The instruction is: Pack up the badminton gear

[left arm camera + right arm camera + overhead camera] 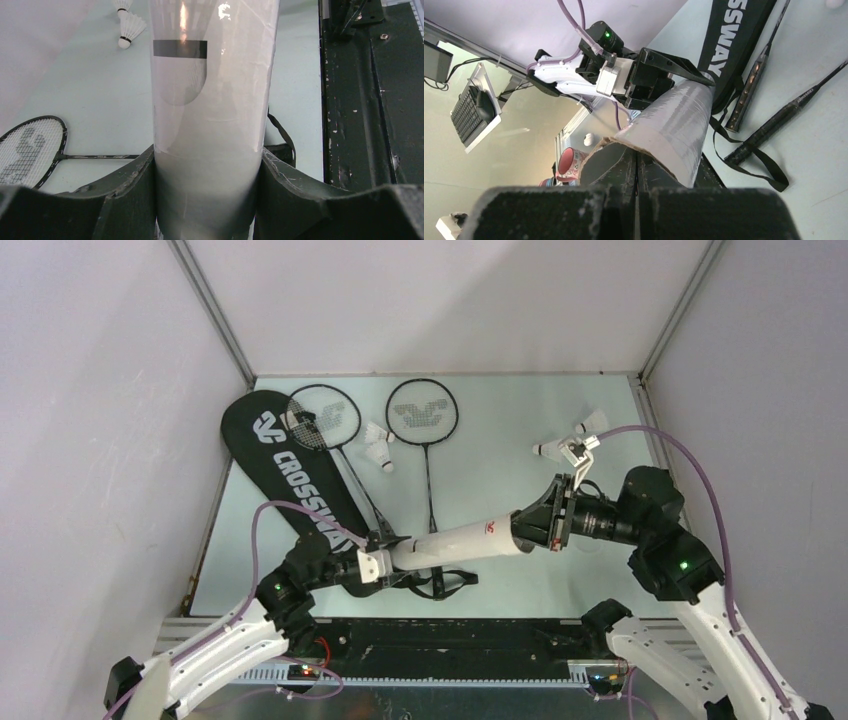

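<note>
Tube (455, 545), long and white, is clamped at one end by the left gripper (390, 558); the fingers of the right gripper (636, 160), seemingly pressed together, are set at its open mouth.

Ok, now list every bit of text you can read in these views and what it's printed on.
"CROSSWA", last letter covered, in the top view and "SSWAY" in the right wrist view: white capitals on the black racket bag.
Red mark on the white tube: too small to read.
White print on one racket shaft: too blurred to read.
String logos: emblems, no letters.
</note>
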Available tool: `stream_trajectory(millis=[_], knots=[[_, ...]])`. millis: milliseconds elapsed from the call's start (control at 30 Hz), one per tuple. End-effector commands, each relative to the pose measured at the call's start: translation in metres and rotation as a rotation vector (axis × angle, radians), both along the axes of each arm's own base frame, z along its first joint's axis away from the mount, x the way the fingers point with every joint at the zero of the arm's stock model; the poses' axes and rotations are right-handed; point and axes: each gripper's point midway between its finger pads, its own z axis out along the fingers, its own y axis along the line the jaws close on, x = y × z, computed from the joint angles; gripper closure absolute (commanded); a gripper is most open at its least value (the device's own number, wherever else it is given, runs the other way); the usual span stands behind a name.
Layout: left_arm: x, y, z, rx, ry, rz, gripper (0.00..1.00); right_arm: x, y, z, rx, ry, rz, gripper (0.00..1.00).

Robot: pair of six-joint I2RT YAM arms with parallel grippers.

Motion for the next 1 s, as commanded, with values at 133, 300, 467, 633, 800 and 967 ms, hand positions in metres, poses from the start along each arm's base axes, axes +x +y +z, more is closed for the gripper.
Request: stream_trajectory(millis=[133,300,467,633,800,967], knots=[[-0.009,-0.012,0.043,-0.106,-0.137,-0.106,0.75,0.022,0.008,-0.029,-0.134,0.006,-0.096,0.97],[-0.009,-0.013,0.043,-0.105,-0.136,-0.109,0.75,0.017,0.016,-0.041,-0.230,-0.023,-0.071,0.89],[-0.008,-0.011,0.044,-0.123,-0.133,-0.093,0.75,0.018,-0.003,-0.019,-0.261,-0.100,-0.153,0.73],[-0.008,-0.009,0.040,-0.131,-0.129,-0.077,0.76,0.014,-0.027,0.022,-0.176,-0.220,-0.254,0.52],[-0.009,-0.007,0.039,-0.132,-0.136,-0.073,0.76,0.002,-0.049,0.059,-0.074,-0.317,-0.318,0.38],[-0.008,-0.004,0.042,-0.155,-0.138,-0.050,0.76,-0.001,-0.064,0.080,-0.022,-0.394,-0.375,0.10]])
